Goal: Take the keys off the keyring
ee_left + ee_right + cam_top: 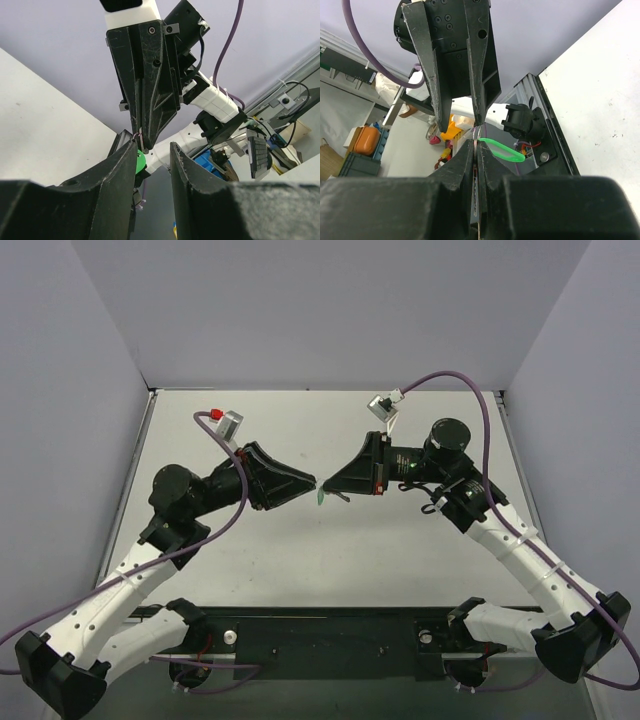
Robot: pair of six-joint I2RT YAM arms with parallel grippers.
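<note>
Both grippers meet tip to tip above the middle of the table. My right gripper [476,142] [326,486] is shut on the thin silver-grey key [475,200], whose blade runs edge-on between the two fingers. From its tip hangs the keyring, a small wire ring [477,130] with a bright green oval tag [505,151] [320,499] [140,162]. My left gripper [152,145] [313,485] stands open with an empty gap. In the right wrist view one of its fingertips [479,121] sits right at the ring. Whether it touches the ring I cannot tell.
The white table [400,560] is boxed in by grey walls at the left, back and right. A black rail [320,635] with both arm bases runs along the near edge. Purple cables [486,440] loop off each wrist.
</note>
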